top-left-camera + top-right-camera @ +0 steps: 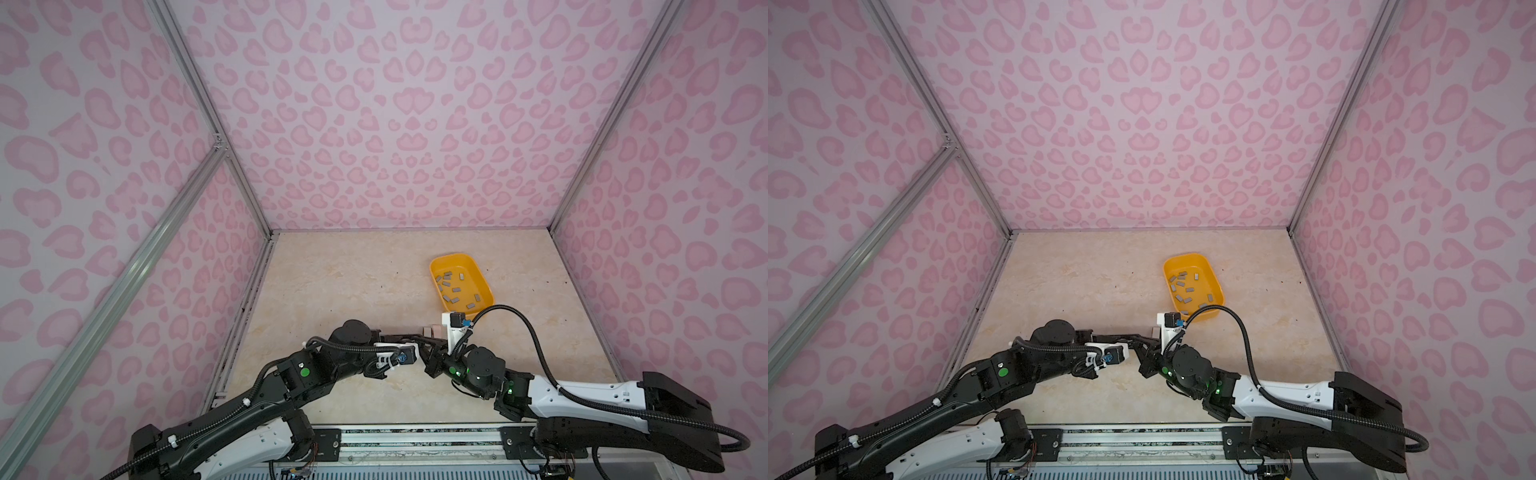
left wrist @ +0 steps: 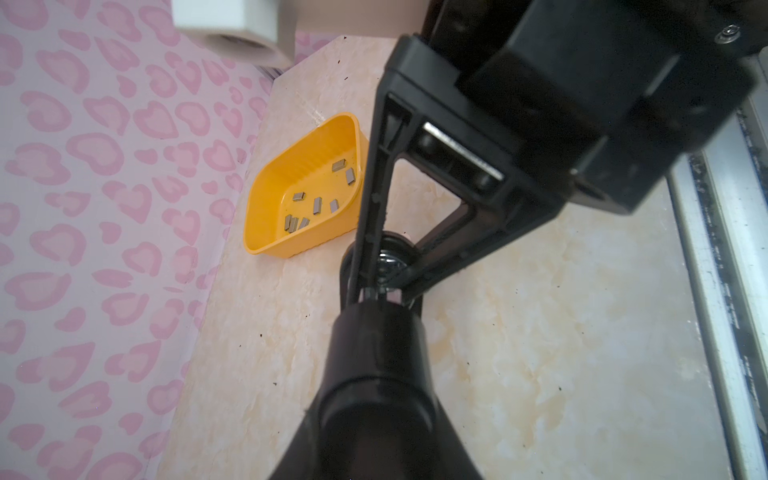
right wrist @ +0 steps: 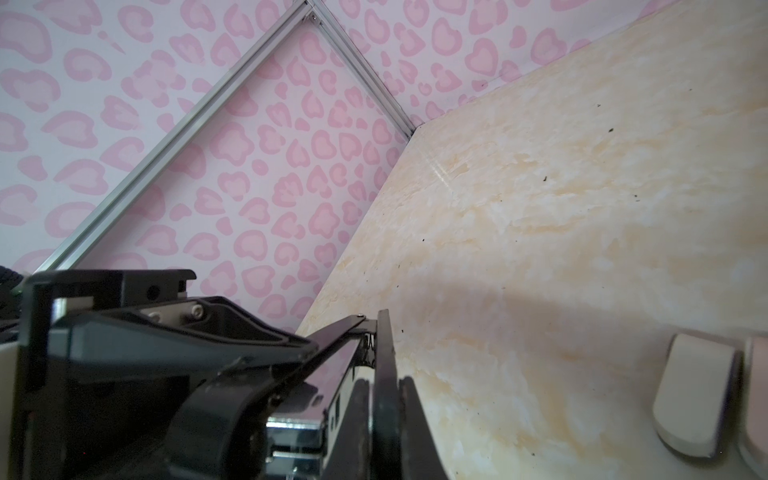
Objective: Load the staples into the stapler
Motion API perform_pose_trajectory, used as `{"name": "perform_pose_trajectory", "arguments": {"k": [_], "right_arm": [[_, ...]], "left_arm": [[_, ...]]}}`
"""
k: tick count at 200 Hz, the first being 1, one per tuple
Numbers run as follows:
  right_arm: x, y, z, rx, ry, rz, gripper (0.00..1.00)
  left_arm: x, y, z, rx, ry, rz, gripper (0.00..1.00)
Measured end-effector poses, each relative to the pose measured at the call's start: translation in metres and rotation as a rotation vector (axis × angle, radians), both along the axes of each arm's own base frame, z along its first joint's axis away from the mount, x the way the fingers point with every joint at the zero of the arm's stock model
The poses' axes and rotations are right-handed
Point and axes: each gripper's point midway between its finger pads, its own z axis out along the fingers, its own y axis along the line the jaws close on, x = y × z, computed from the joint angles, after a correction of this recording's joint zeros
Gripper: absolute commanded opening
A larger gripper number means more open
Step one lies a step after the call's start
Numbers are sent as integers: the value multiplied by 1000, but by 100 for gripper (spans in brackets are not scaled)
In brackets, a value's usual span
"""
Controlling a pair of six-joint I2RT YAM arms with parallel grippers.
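Left gripper (image 1: pixel 417 334) and right gripper (image 1: pixel 426 344) meet tip to tip just on the robot's side of the yellow tray (image 1: pixel 453 262) in both top views. The dark stapler between them is mostly hidden there. All the staples (image 1: pixel 451 297) I can see lie flat and scattered inside the tray.

From the left wrist, the right gripper's fingers (image 2: pixel 371 199) draw almost together on something small at their tips, beside the tray's near wall. This view does not show which part it is.

From the right wrist, the stapler (image 3: pixel 382 353) is swung open at its hinge, with a bright metal channel (image 3: pixel 295 417) exposed. The right gripper's fingers (image 3: pixel 411 424) are clamped on its thin black plate, and the left gripper bears on the other arm. Two pale rounded items (image 3: pixel 694 399) lie on the table (image 1: pixel 353 282) just beside.

I judge that the stapler is being held open and no strip has been fetched yet. Next, one gripper has to let go and reach into the tray while the other keeps the channel exposed. Strips lying against the tray's walls look awkward to pinch; those mid-floor are freer. Beyond the tray and on its side away from the nearer wall the table is open.
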Motion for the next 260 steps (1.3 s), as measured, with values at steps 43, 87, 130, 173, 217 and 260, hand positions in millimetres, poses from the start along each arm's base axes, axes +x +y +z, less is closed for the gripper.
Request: {"name": "perform_pose_trajectory", "arguments": {"k": [43, 87, 130, 173, 217, 260], "right_arm": [[8, -8, -7, 6, 22, -26, 0], [11, -17, -13, 38, 32, -7, 17], [21, -37, -12, -67, 2, -82, 42], [23, -65, 7, -115, -64, -161, 57], [22, -113, 30, -101, -144, -287, 64], [17, -135, 65, -103, -303, -306, 59]], "left_arm": [[-3, 7, 3, -6, -3, 2, 4], [-5, 8, 5, -17, 0, -6, 4], [0, -1, 7, -5, 33, -1, 4], [8, -8, 4, 38, 108, 42, 4], [3, 1, 6, 29, 115, 52, 4], [-6, 11, 3, 7, 140, 68, 4]]}}
